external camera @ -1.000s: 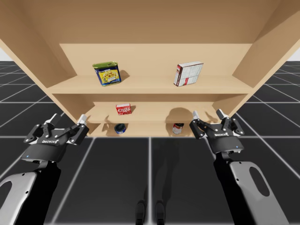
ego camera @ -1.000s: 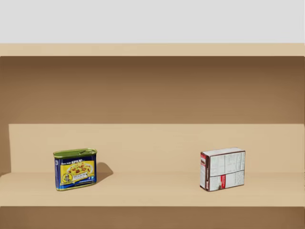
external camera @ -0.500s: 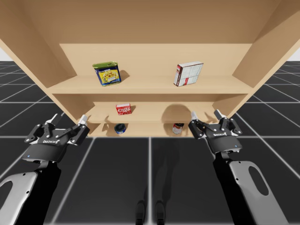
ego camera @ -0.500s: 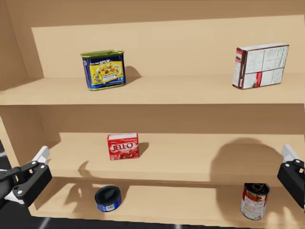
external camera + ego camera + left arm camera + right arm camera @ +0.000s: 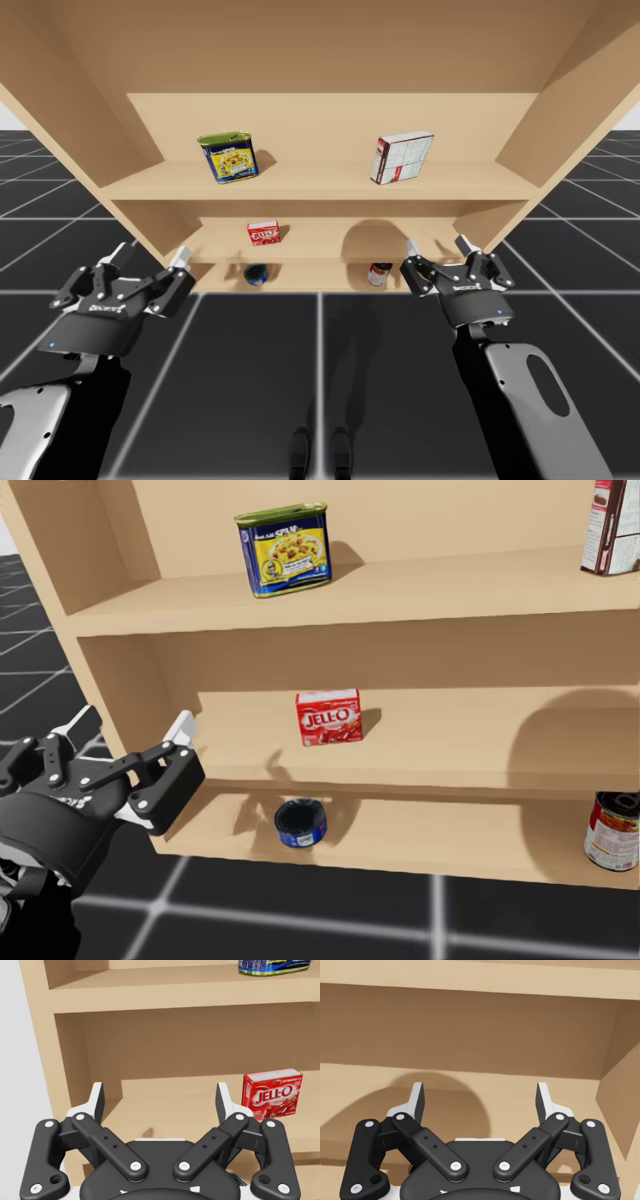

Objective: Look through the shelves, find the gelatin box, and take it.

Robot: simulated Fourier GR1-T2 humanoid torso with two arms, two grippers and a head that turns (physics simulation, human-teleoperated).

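The gelatin box [image 5: 263, 233] [image 5: 330, 717] is small and red, standing upright on the middle shelf, left of centre. My left gripper [image 5: 152, 254] [image 5: 135, 725] hovers open in front of the shelf unit's left end, below and left of the box. In the left wrist view the box [image 5: 272, 1093] lies ahead of my left gripper [image 5: 160, 1100], just outside one finger. My right gripper [image 5: 436, 246] [image 5: 480, 1097] is open and holds nothing, facing the right part of the middle shelf.
A blue tin with a green lid [image 5: 228, 157] [image 5: 286, 550] and a white-and-red box [image 5: 402, 157] stand on the top shelf. On the bottom shelf lie a dark blue round can [image 5: 301, 823] and a red can [image 5: 612, 830]. The unit's left wall [image 5: 110, 670] is close to my left gripper.
My head has turned down and to the left, bringing the lower shelves and my left gripper into view. The left gripper has edged back from the shelf; the right one barely shifted.
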